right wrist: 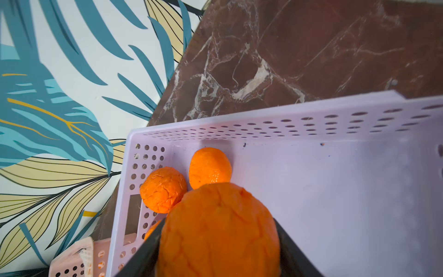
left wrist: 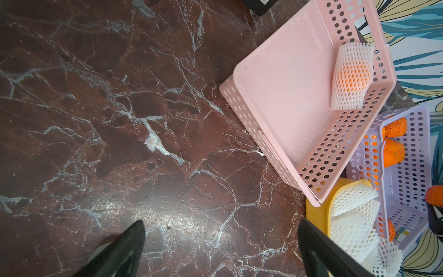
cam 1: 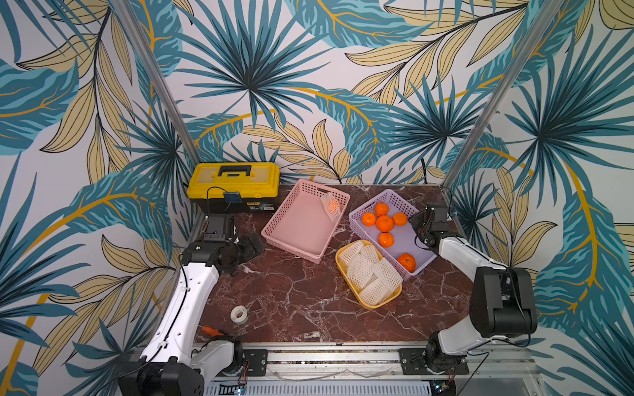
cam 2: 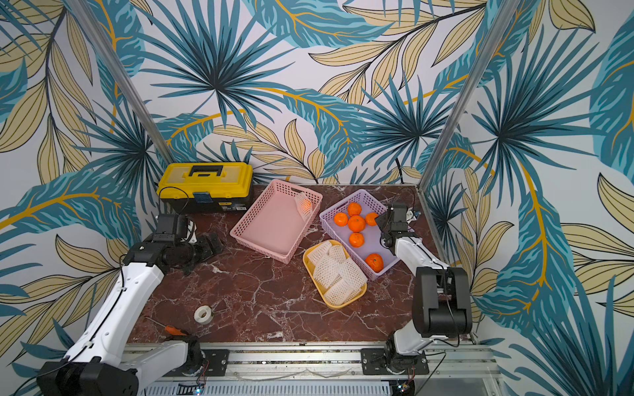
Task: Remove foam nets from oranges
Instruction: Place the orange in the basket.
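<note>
Sitting between right gripper (right wrist: 219, 221) jaws, touching both: orange (right wrist: 215, 244), over purple basket (right wrist: 263, 124).

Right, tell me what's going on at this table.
A two-armed robot is unwrapping fruit. The right gripper is down in the purple basket with a bare orange between its jaws; whether it is gripping it is unclear. Six other bare oranges lie in that basket. Empty nets are piled in the yellow tray. One netted orange waits in the pink basket. The left gripper hangs open over the table, holding nothing.
</note>
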Robot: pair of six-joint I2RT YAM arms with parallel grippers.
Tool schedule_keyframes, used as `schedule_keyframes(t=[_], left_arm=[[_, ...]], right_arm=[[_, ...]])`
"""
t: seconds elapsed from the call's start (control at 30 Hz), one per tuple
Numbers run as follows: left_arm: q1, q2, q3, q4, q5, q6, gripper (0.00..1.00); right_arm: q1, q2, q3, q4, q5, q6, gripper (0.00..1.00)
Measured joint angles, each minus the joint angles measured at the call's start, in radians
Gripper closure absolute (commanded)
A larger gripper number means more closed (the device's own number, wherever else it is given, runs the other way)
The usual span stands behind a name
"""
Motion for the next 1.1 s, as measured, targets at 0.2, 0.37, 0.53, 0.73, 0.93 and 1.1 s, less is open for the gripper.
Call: schedule_keyframes(t=[0.2, 0.37, 0.53, 0.73, 0.93, 1.1], left_arm=[[0.000, 0.000, 0.000, 0.001, 0.010, 0.006, 0.01], [0.000, 0.000, 0.000, 0.002, 0.014, 0.008, 0.01], [0.000, 0.001, 0.000, 0.004, 0.016, 0.008, 0.01], [0.000, 0.001, 0.000, 0.008, 0.019, 0.008, 0.01], [0.000, -0.002, 0.000, 0.018, 0.022, 0.014, 0.01], [-0.009, -0.027, 0.000, 0.024, 0.039, 0.013, 0.01]], right_arm=[[-0.009, 0.060, 0.006, 0.024, -0.064, 0.017, 0.14], [-0.010, 0.060, 0.006, 0.040, -0.075, 0.019, 0.12], [-0.010, 0.022, -0.034, 0.093, -0.075, 0.018, 0.12], [-0.006, -0.072, -0.107, 0.196, -0.075, 0.002, 0.12], [0.123, -0.162, -0.098, 0.255, -0.032, -0.097, 0.12], [0.286, -0.134, 0.151, 0.230, -0.018, -0.174, 0.14]])
